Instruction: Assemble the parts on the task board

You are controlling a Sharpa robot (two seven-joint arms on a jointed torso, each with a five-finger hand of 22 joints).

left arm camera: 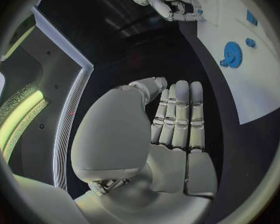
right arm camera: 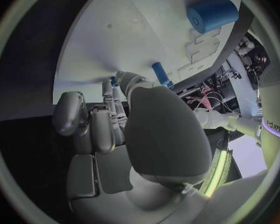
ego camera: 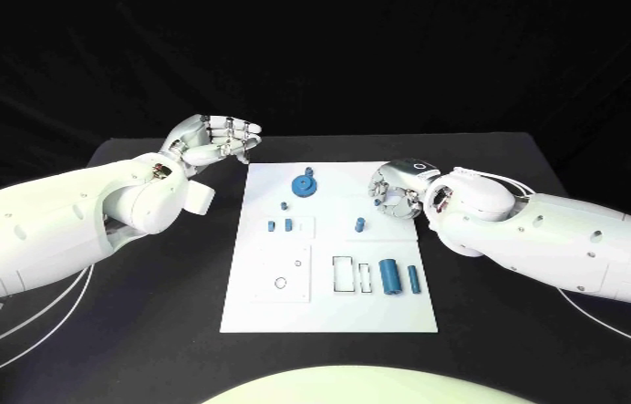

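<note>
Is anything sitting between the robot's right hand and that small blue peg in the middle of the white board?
Nothing visible: bare board lies between the right hand and the small blue peg.

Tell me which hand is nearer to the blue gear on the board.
Left, though only slightly. The left hand hovers off the board's far-left corner from the blue gear; the right hand sits at the board's right edge.

white task board, blue parts, black table.

Readable text: almost none
Only cut-off dark lettering on the white arm, too partial to read
</note>
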